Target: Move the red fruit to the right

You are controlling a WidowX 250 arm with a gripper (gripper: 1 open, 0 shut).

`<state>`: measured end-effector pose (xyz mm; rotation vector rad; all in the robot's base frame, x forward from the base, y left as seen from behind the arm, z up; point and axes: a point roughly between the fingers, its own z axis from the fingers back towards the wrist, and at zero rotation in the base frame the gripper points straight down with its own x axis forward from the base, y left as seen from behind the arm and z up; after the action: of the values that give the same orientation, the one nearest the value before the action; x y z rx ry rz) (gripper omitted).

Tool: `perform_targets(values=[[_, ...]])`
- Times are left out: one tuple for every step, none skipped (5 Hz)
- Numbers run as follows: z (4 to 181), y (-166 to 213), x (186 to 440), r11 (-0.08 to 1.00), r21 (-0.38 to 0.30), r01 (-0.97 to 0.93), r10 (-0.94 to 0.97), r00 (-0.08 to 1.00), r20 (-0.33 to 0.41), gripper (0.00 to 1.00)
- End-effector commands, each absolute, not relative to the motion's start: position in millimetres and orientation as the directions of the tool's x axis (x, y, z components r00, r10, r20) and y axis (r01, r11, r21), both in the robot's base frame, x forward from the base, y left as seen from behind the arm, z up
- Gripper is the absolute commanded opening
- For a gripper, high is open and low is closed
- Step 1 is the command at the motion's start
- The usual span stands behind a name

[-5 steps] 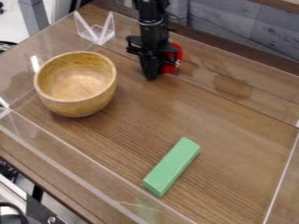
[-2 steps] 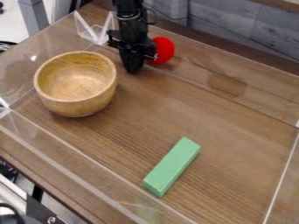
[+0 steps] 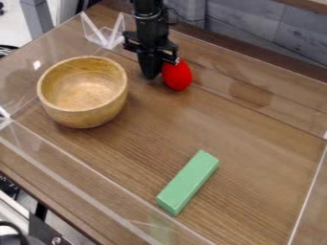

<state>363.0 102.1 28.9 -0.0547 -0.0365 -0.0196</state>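
The red fruit (image 3: 178,75), small and glossy, lies on the wooden table toward the back, right of centre of the bowl side. My black gripper (image 3: 151,67) points straight down just left of it, fingertips together and low over the table. Its jaws are shut with nothing between them. The fruit sits against or very close to the right side of the fingers; I cannot tell whether they touch.
A wooden bowl (image 3: 83,91) stands to the left of the gripper. A flat green block (image 3: 188,181) lies near the front. Clear acrylic walls (image 3: 307,206) ring the table, and a clear plastic stand (image 3: 102,33) sits at the back left.
The gripper, which stood beside the fruit a second ago, has stayed in about the same place and its jaws have shut. The fruit now lies free, a little nearer the camera than before.
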Motion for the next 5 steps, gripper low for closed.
perform_targets(values=[[81.6, 97, 361, 0.999, -0.022, 0.033, -0.029, 0.987, 0.158, 0.0], [110.5, 88, 351, 0.999, -0.012, 0.042, -0.038, 0.977, 0.212, 0.0], [132.8, 74, 341, 0.998, -0.01, 0.063, -0.059, 0.967, 0.247, 0.0], [128.7, 66, 342, 0.997, -0.011, 0.079, -0.074, 0.968, 0.241, 0.0], [116.4, 64, 344, 0.996, -0.01, 0.094, -0.089, 0.97, 0.226, 1.0]])
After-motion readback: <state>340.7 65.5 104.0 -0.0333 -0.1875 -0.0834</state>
